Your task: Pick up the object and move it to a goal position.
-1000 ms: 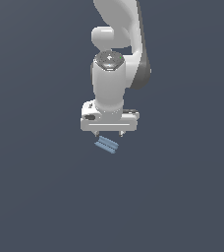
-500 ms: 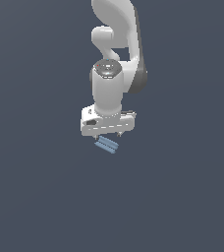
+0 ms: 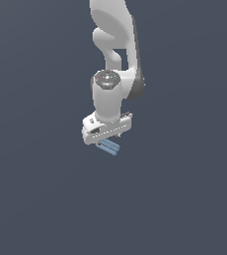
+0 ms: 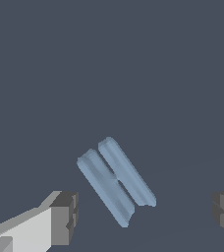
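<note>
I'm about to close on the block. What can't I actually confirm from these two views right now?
- Exterior view: the white hand hides the upper-left edge of the light-blue block and all but the tips of the fingers.
- Wrist view: the gripper is cut off by the frame edges; only finger tips show.
- Either view: height above the floor; nothing shows contact.
- No goal marker appears.

object's upper-left edge hidden under white hand, fingertips [image 4: 65, 216] cropped by frame edge
</note>
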{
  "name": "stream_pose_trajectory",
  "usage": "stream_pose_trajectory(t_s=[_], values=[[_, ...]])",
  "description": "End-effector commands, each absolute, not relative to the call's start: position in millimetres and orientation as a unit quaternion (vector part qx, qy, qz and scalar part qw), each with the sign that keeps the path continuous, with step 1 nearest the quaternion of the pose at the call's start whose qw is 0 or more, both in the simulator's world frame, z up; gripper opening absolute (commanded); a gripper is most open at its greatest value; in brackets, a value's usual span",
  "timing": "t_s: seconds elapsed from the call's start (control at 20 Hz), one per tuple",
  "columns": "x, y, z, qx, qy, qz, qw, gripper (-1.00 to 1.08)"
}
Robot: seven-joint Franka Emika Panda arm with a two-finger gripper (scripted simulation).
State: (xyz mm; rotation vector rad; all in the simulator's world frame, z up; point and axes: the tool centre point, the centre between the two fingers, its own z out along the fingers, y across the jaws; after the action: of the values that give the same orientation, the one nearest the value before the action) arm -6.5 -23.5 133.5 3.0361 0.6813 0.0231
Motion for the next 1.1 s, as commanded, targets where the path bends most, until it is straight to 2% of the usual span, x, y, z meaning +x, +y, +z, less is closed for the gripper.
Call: stream_pose_trajectory(t_s=[0.0,1.05], values=[[-10,-25,125,0.967,0.253,0.006,0.014,1.00],[-35,-29,71,0.877,0.481,0.000,0.002,1.00]])
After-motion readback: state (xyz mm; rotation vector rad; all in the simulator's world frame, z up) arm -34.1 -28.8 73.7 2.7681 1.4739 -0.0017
